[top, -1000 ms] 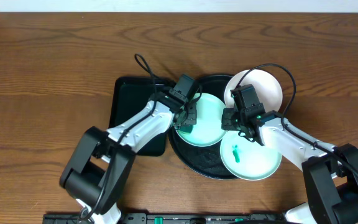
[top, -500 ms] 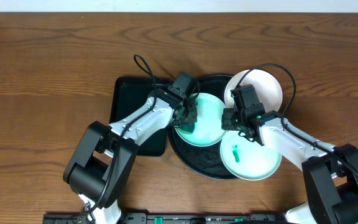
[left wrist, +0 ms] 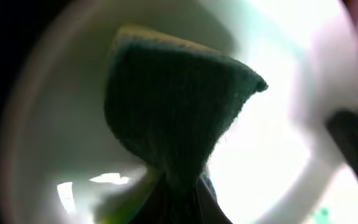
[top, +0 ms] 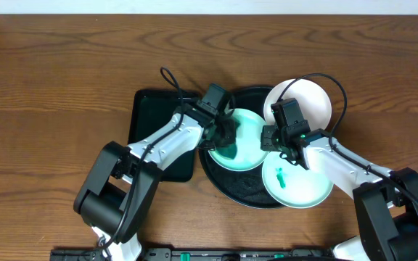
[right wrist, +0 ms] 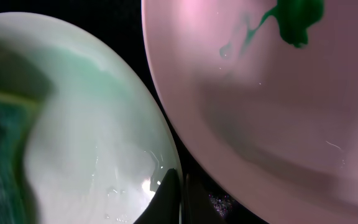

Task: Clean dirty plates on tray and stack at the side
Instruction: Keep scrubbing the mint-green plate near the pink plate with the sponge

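Note:
The round black tray (top: 227, 187) holds a pale mint plate (top: 247, 145). My left gripper (top: 222, 135) is shut on a dark green sponge (left wrist: 173, 106) that is pressed onto this plate (left wrist: 272, 155). My right gripper (top: 276, 139) is shut on the plate's right rim (right wrist: 169, 155), one finger (right wrist: 168, 198) inside the rim and one outside. A second plate with a green smear (top: 280, 178) at its centre lies at the front right (top: 303, 190), and in the right wrist view it (right wrist: 272, 112) looks pinkish. A white plate (top: 307, 98) sits at the back right.
A smaller black rectangular tray (top: 151, 123) lies left of the round one, under my left arm. Cables loop above both wrists. Bare wooden table (top: 56, 80) surrounds everything.
My left gripper and the sponge have slid slightly right across the mint plate. The smeared plate has shifted a little to the right. The right gripper keeps its hold on the rim.

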{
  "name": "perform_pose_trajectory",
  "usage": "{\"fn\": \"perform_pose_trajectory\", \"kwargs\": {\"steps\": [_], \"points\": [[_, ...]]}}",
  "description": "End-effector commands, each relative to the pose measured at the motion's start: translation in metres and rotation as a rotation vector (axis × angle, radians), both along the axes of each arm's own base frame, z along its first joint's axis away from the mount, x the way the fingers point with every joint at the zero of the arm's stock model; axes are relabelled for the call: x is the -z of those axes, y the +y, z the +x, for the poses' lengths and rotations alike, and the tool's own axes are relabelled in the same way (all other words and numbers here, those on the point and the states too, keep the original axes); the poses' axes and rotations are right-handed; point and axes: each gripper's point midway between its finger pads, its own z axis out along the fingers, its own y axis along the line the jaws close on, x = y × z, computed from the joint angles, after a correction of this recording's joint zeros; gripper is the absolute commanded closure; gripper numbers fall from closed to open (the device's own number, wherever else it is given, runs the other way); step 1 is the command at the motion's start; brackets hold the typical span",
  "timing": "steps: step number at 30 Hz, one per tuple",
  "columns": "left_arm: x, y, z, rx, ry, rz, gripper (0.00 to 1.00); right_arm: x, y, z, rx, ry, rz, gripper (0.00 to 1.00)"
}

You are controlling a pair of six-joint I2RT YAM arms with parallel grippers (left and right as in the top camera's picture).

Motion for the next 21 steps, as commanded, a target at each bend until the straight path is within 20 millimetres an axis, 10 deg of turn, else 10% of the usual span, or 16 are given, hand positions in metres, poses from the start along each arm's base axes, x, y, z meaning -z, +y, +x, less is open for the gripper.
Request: {"fn": "perform_pose_trajectory", "kwargs": {"steps": [1,9,21], "points": [[-0.042,-0.027,-0.012,0.066,-0.03,-0.147,0.92,-0.002,0.009,-0.003,-0.019,0.008,0.039,0.99],[-0.083,-0.01,0.008,0.024,-0.222,-0.09,0.93,-0.003,0.01,-0.003,-0.023,0.01,0.046,0.99],[-0.038,0.016,0.015,-0.022,-0.208,0.097,0.92,-0.003,0.012,-0.004,-0.028,0.013,0.056,0.99]]}}
